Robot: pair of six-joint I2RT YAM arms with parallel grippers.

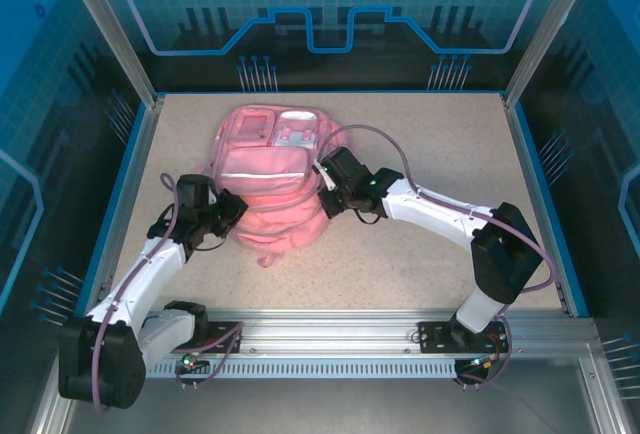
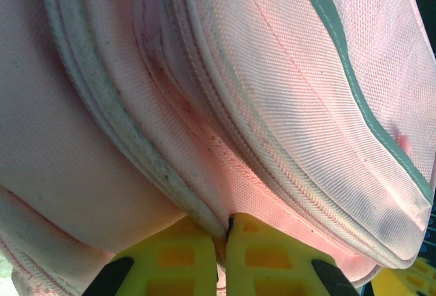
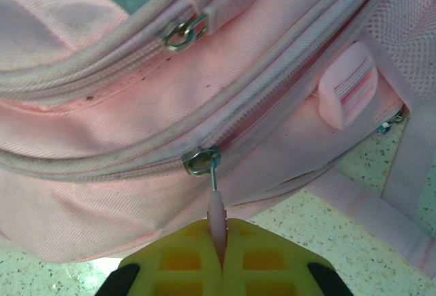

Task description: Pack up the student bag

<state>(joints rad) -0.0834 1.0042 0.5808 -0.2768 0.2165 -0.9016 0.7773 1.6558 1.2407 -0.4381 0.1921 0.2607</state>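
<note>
Lying toward the far side of the speckled table (image 1: 430, 154), the student bag (image 1: 265, 179) is seen crumpled, with its front pockets and pale stripe turned upward. On the bag's right side, a pink zipper pull (image 3: 216, 207) hangs from a metal slider (image 3: 201, 161). The pull is pinched between the closed yellow fingers of the right gripper (image 3: 219, 231). On the bag's left side, a fold of pink fabric beside a piped seam is clamped in the left gripper (image 2: 221, 231), whose jaws are pressed together on it. A second slider (image 3: 182, 33) is seen higher up, untouched. A pink strap (image 3: 381, 207) is laid on the table beside the bag.
</note>
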